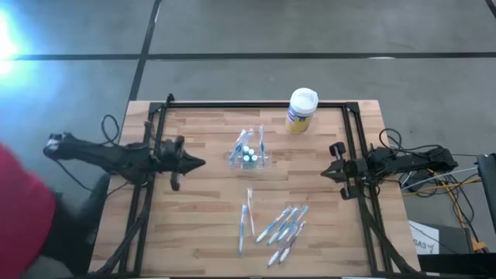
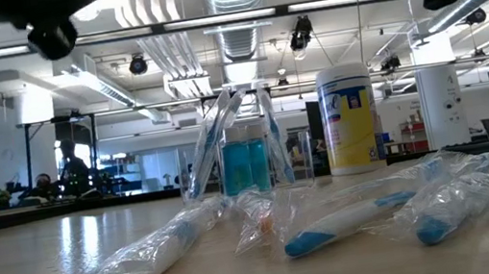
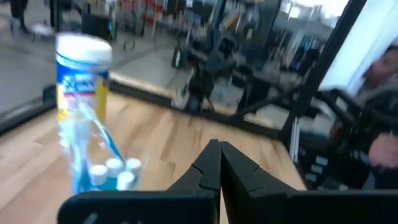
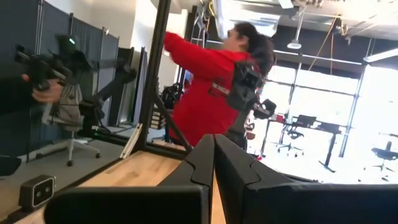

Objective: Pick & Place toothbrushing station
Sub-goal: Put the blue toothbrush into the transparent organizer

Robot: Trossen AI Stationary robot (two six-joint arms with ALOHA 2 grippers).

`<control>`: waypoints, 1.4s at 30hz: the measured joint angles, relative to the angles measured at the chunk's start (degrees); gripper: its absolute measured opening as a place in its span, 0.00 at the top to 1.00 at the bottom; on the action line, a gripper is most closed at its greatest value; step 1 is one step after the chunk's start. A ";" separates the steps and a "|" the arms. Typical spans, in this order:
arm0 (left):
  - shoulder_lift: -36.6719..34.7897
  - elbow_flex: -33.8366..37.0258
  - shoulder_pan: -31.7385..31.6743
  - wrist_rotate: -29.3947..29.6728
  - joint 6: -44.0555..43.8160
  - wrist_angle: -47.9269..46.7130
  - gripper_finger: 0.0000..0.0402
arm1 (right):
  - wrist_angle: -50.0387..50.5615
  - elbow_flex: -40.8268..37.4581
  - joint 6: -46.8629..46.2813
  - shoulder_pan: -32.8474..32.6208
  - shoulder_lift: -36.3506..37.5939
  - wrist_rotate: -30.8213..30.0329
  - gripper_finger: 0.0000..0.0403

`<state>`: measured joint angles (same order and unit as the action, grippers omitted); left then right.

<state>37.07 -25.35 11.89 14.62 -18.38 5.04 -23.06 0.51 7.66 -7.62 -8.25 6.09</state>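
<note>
Honestly, the toothbrushing station [image 1: 249, 156] just above centre of my overhead frame looks light, thin-walled and slippery, its brushes top-heavy; I'd pinch one clear side wall low down. Left claw [image 1: 200, 163] and right claw [image 1: 326, 172] both hang closed, empty, flanking it.

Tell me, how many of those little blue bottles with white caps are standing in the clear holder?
4, as far as the overhead view shows: the capped bottles cluster in the middle of the clear holder, mid-table. Toothbrushes lean beside them and could hide another.
</note>
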 joint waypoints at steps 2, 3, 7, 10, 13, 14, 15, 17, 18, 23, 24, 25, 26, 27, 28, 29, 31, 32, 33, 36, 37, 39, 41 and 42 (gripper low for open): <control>6.40 -5.24 3.20 2.97 -1.23 -3.17 1.00 | 0.16 0.00 -0.06 0.00 -0.09 0.01 0.98; 9.54 -8.07 4.80 4.62 -2.22 -5.01 1.00 | 0.16 0.00 -0.13 0.00 -0.13 0.00 0.98; 21.98 -19.53 10.70 9.29 -6.62 -16.59 0.99 | 0.36 0.00 -0.13 0.00 -0.20 0.00 0.98; 30.47 -28.10 14.36 12.29 -12.46 -23.84 0.99 | 1.59 0.00 -0.13 0.00 -0.07 0.01 0.98; 38.69 -35.10 16.95 14.15 -18.10 -29.68 0.99 | 2.28 0.00 -0.15 0.00 -0.24 0.02 0.98; 41.45 -36.99 17.56 14.39 -20.17 -30.99 0.99 | 2.33 0.00 -0.13 0.00 -0.24 0.02 0.98; 44.19 -38.81 18.11 14.37 -22.01 -31.23 0.98 | 2.33 0.00 -0.17 0.00 -0.32 0.02 0.98; 48.79 -42.22 18.98 14.47 -24.78 -33.37 0.98 | 2.29 0.00 -0.78 0.00 -0.52 0.02 0.98; 50.89 -44.05 19.43 14.64 -25.69 -34.08 0.97 | 2.33 0.00 -1.37 0.00 -0.52 0.02 0.98; 61.54 -50.23 20.68 14.39 -33.24 -39.54 0.91 | 2.34 0.00 -3.24 0.00 -0.60 0.02 0.98; 63.16 -51.21 20.78 14.17 -35.54 -39.51 0.89 | 2.33 0.00 -3.87 0.00 -0.64 0.02 0.98; 64.58 -52.17 20.84 13.44 -37.79 -39.59 0.87 | 2.30 0.00 -4.59 0.00 -0.74 0.03 0.98; 66.07 -53.30 20.84 12.14 -39.54 -39.45 0.85 | 2.31 0.00 -5.27 0.00 -0.76 0.04 0.98; 67.62 -54.37 20.84 10.45 -41.12 -39.01 0.82 | 2.42 0.00 -6.16 0.00 -0.77 0.04 0.98; 69.33 -55.34 20.83 8.75 -42.71 -39.08 0.80 | 2.84 0.00 -6.84 0.00 -0.86 0.02 0.98; 71.10 -56.30 20.77 7.27 -43.97 -39.52 0.77 | 3.30 0.00 -7.57 0.00 -0.92 0.03 0.98; 74.54 -58.70 20.67 4.65 -44.72 -39.70 0.70 | 4.17 0.00 -8.98 0.00 -0.93 0.04 0.98; 75.87 -60.21 20.63 3.40 -44.61 -40.21 0.67 | 4.39 0.00 -9.75 0.00 -0.95 0.03 0.98; 77.03 -61.72 20.54 2.41 -44.33 -41.50 0.63 | 4.56 0.00 -10.47 0.00 -0.96 0.02 0.98; 80.31 -66.11 20.09 1.17 -44.61 -47.51 0.52 | 4.90 0.00 -12.31 0.00 -0.92 0.04 0.98; 81.25 -67.18 19.83 1.10 -45.14 -49.87 0.49 | 4.88 0.00 -12.60 0.00 -0.94 0.04 0.98; 82.36 -69.12 19.20 0.85 -46.34 -52.59 0.42 | 4.88 0.00 -12.85 0.00 -0.92 0.04 0.98; 82.75 -70.63 18.72 0.93 -46.90 -53.94 0.37 | 4.88 0.00 -12.87 0.00 -0.96 0.03 0.98; 82.76 -70.90 18.42 1.06 -47.25 -54.03 0.35 | 4.88 0.00 -12.94 0.00 -0.96 0.04 0.98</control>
<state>119.83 -96.24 30.31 15.68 -65.63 -48.99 -18.17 0.51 -5.28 -7.62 -9.21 6.13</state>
